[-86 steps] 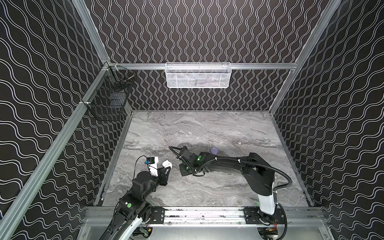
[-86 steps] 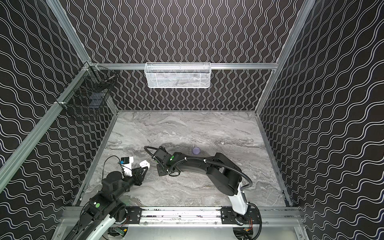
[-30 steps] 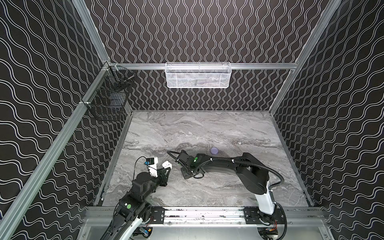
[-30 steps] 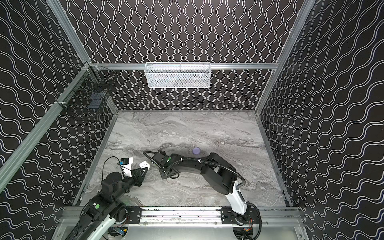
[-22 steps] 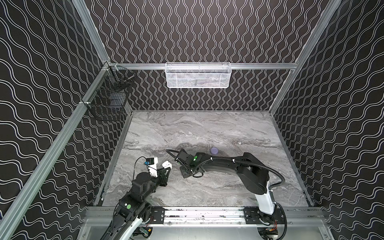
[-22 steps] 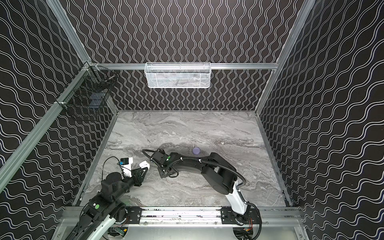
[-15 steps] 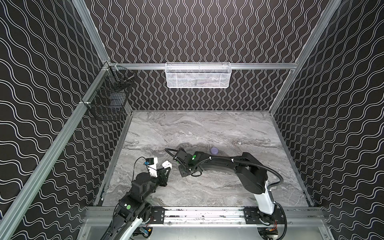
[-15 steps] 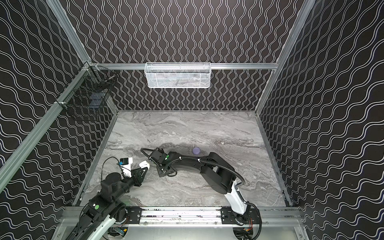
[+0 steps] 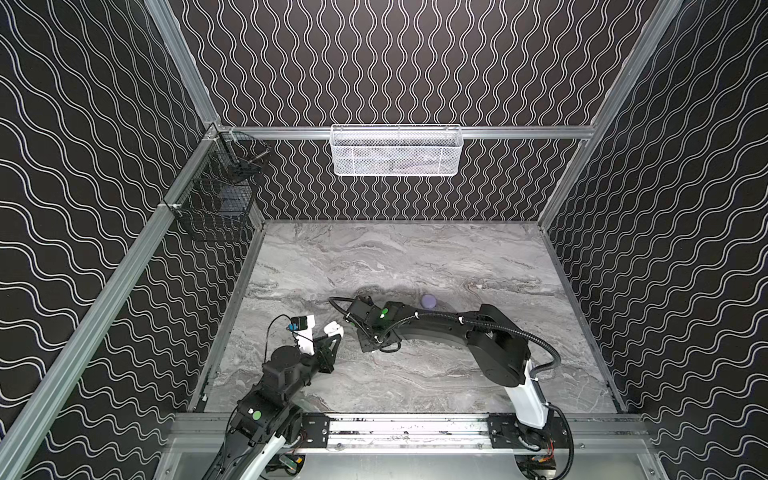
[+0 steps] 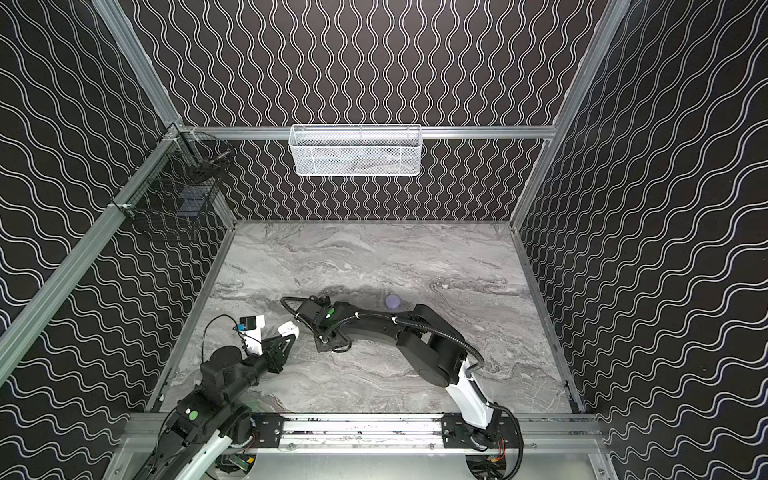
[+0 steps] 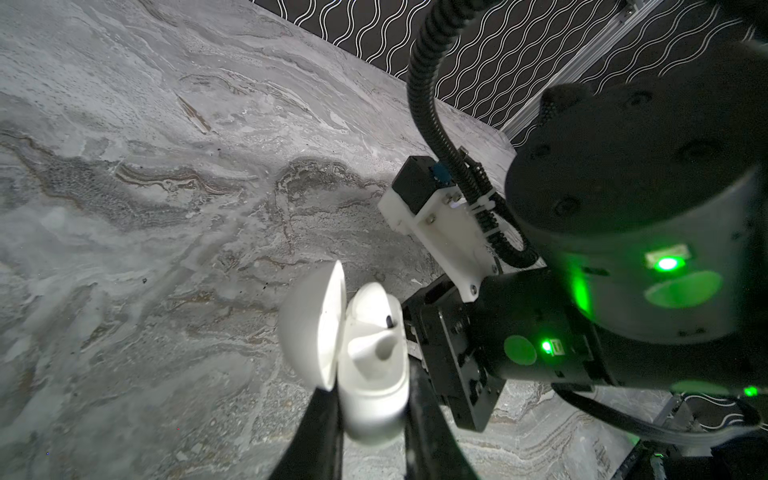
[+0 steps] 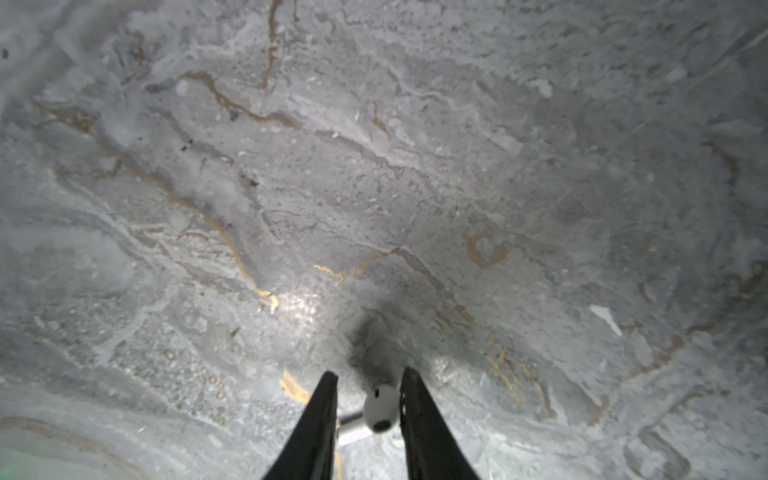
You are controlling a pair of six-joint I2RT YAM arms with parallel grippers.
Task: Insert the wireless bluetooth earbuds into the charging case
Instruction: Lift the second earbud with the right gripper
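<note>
My left gripper (image 11: 372,399) is shut on the body of a white charging case (image 11: 374,374) and holds it above the table with its lid (image 11: 311,324) swung open. One socket (image 11: 382,353) in the case is an empty hole; a white earbud head (image 11: 372,299) appears to sit in the other. In both top views the case (image 9: 333,329) (image 10: 289,328) shows at the left gripper's tip. My right gripper (image 12: 370,374) is part open around a white earbud (image 12: 381,409), not yet gripped, stem across the jaws, low over the marble. In a top view the right gripper (image 9: 372,345) hangs just right of the case.
A closed lilac round case (image 9: 429,301) (image 10: 393,301) lies on the marble table (image 9: 415,257) behind the right arm. A white mesh basket (image 9: 396,150) hangs on the back wall and a black wire basket (image 9: 220,195) on the left wall. A metal rail (image 9: 395,428) runs along the front.
The right arm has crept a little to the left, closer to the held case, with the earbud between its open jaws, not yet gripped. The left arm and the case have not moved.
</note>
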